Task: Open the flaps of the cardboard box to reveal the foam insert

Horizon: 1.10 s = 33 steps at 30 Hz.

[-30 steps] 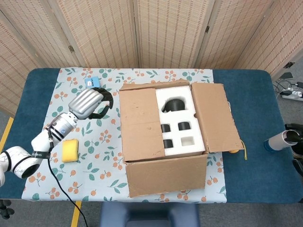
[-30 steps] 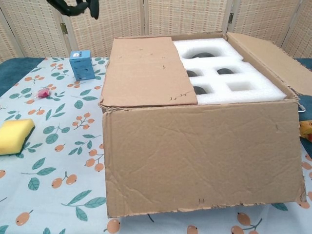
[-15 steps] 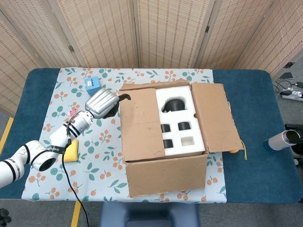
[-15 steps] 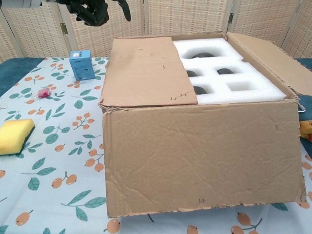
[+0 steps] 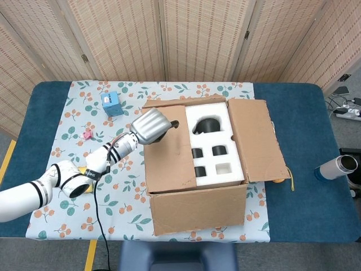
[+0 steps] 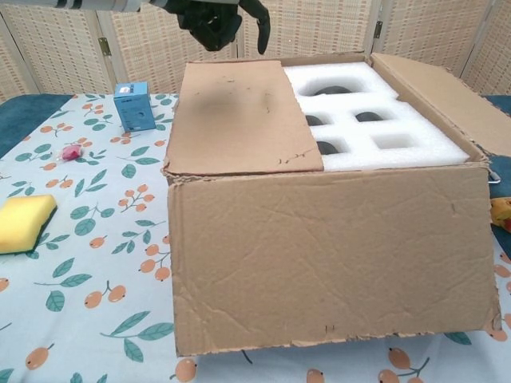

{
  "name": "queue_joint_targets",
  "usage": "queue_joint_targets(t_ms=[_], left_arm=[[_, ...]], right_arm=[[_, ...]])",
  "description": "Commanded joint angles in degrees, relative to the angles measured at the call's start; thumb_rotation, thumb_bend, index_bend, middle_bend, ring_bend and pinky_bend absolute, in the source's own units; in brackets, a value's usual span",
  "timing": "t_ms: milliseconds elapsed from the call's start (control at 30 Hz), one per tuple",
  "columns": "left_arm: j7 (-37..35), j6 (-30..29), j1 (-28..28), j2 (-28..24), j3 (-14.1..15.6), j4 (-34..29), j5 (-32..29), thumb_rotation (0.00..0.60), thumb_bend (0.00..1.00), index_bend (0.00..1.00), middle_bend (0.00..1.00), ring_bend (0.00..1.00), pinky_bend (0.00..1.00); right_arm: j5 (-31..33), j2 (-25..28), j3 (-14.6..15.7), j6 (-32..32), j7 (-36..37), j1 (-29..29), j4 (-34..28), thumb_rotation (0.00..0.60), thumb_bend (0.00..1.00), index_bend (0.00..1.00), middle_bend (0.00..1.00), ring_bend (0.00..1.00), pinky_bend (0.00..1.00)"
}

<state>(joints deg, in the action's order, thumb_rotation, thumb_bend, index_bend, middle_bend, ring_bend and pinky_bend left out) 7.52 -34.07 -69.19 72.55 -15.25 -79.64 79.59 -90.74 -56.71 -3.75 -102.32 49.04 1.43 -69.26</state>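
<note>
Left hand (image 5: 151,125) is seen empty, fingers loosely curled, above the closed flap (image 6: 239,116); foam insert (image 5: 216,148) shown only partly in both views.

brown cardboard box (image 5: 197,217) mid-table, left flap (image 5: 166,148) still shut, right flap (image 5: 256,138) open, white foam insert (image 5: 217,147) half-exposed.

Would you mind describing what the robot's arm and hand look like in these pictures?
Only the left arm shows: glossy white rounded segments with black bands at the joints, and a black cable hanging from it. Its wrist is silver and black. The left hand has a silver-grey shell on its back and black fingers. The right arm and hand are out of view.
</note>
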Motion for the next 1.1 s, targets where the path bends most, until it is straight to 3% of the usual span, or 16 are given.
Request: queue_joint_targets(t_ms=[33, 433, 700, 1100], left_arm=[[2.5, -0.3, -1.2, 1.2, 0.5, -0.9, -0.2, 0.600, 1.00, 0.37, 0.93, 0.82, 0.83], [6.4, 6.4, -7.1, 6.4, 0.4, 3.9, -9.0, 0.600, 1.00, 0.45, 0.98, 0.86, 0.88], [4.6, 7.8, -10.2, 10.0, 0.5, 9.0, -8.9, 0.600, 1.00, 0.44, 0.98, 0.86, 0.88], [4.5, 9.0, -12.0, 13.1, 2.9, 13.1, -8.7, 0.600, 1.00, 0.46, 0.98, 0.86, 0.88]], right_arm=[[-0.1, -0.3, 0.1, 0.2, 0.4, -0.2, 0.1, 0.000, 0.41, 0.31, 0.20, 0.37, 0.45], [1.0, -3.2, 0.3, 3.3, 6.9, -0.5, 5.1, 0.000, 0.41, 0.31, 0.20, 0.37, 0.45], [1.9, -4.7, 0.0, 4.5, 11.1, -1.1, 9.3, 0.000, 0.41, 0.31, 0.20, 0.37, 0.45], [1.9, -6.4, -0.1, 4.5, 15.2, -1.8, 13.6, 0.000, 0.41, 0.31, 0.20, 0.37, 0.45]])
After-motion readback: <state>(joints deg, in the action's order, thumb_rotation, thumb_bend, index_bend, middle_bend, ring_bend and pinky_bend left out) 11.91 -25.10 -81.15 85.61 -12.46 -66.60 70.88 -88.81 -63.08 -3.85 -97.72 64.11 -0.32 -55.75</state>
